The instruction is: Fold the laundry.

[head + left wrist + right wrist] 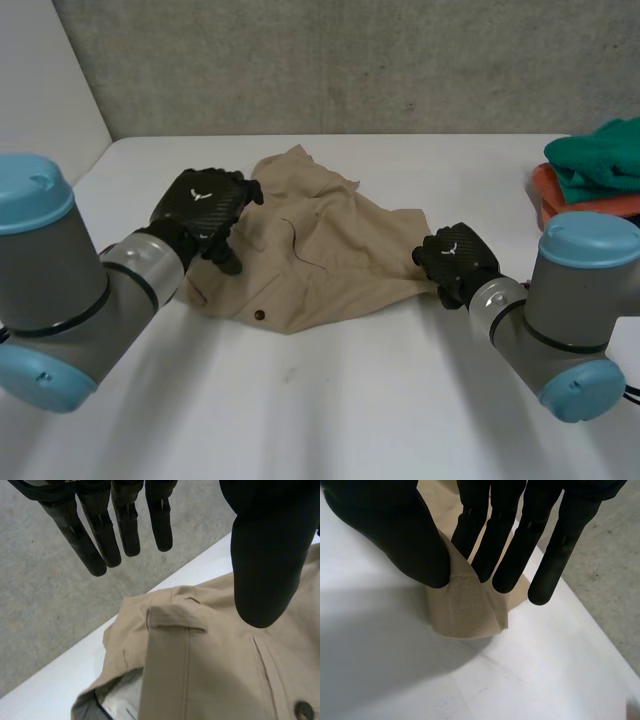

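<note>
One white counter (330, 410) carries a crumpled beige garment (330, 255) near its middle. A green cloth (600, 155) lies piled on an orange cloth (550, 192) at the far right. My left hand (205, 208) hangs over the garment's left side, fingers straight, gripping nothing. My right hand (455, 258) pinches the garment's right corner between thumb and fingers.

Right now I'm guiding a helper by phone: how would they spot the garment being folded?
On the white table lies a crumpled tan garment, the left hand open above it, the right hand pinching its corner. Unlike the green cloth on the orange cloth at the table's right edge, it is beige with a dark button.
</note>
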`<action>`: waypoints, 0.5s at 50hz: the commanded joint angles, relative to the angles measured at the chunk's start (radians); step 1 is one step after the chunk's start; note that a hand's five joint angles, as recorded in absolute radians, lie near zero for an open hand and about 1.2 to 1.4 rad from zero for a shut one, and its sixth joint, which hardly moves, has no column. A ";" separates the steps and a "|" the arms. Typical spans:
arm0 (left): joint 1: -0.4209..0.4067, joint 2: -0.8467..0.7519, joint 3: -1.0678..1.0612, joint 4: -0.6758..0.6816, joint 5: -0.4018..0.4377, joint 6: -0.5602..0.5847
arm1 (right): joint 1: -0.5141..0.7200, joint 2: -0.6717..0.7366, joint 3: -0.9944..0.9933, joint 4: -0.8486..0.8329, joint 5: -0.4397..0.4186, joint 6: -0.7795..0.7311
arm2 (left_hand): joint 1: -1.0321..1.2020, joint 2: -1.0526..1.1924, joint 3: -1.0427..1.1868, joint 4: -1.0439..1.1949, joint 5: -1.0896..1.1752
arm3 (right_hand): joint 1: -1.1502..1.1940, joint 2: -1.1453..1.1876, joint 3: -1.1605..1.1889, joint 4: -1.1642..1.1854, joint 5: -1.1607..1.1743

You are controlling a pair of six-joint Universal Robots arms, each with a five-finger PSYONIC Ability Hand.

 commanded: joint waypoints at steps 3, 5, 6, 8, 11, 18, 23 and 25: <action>0.021 -0.166 0.216 -0.021 0.089 0.125 | 0.009 -0.075 -0.007 0.244 -0.016 -0.004 | -0.059 -0.061 -0.062 -0.061 -0.061 | 0.189 0.150 0.139 0.132 0.167; 0.031 -0.233 0.291 -0.068 0.088 0.165 | 0.012 -0.101 0.001 0.279 -0.023 -0.004 | -0.065 -0.067 -0.068 -0.067 -0.066 | -0.005 -0.043 -0.054 -0.062 -0.026; 0.034 -0.258 0.318 -0.087 0.088 0.179 | 0.009 -0.110 0.004 0.290 -0.026 -0.004 | -0.065 -0.067 -0.068 -0.067 -0.066 | -0.073 -0.111 -0.122 -0.130 -0.094; 0.043 -0.322 0.392 -0.137 0.088 0.213 | 0.003 -0.141 0.019 0.313 -0.029 -0.001 | -0.065 -0.067 -0.068 -0.067 -0.066 | -0.264 -0.302 -0.313 -0.321 -0.285; 0.049 -0.393 0.464 -0.191 0.092 0.251 | -0.005 -0.182 0.048 0.328 -0.029 0.002 | -0.059 -0.061 -0.062 -0.061 -0.061 | -0.478 -0.516 -0.527 -0.535 -0.499; 0.044 -0.493 0.520 -0.233 0.086 0.305 | -0.046 -0.256 0.097 0.325 -0.031 0.003 | 0.336 0.334 0.333 0.334 0.335 | -0.963 -1.001 -1.012 -1.020 -0.984; 0.054 -0.473 0.507 -0.222 0.060 0.300 | -0.082 -0.279 0.096 0.324 -0.031 0.014 | 0.959 0.958 0.957 0.957 0.958 | -0.963 -1.001 -1.012 -1.020 -0.984; 0.072 -0.429 0.507 -0.185 -0.004 0.280 | -0.099 -0.288 0.091 0.321 -0.033 0.022 | 0.959 0.958 0.957 0.957 0.958 | -0.963 -1.001 -1.012 -1.020 -0.984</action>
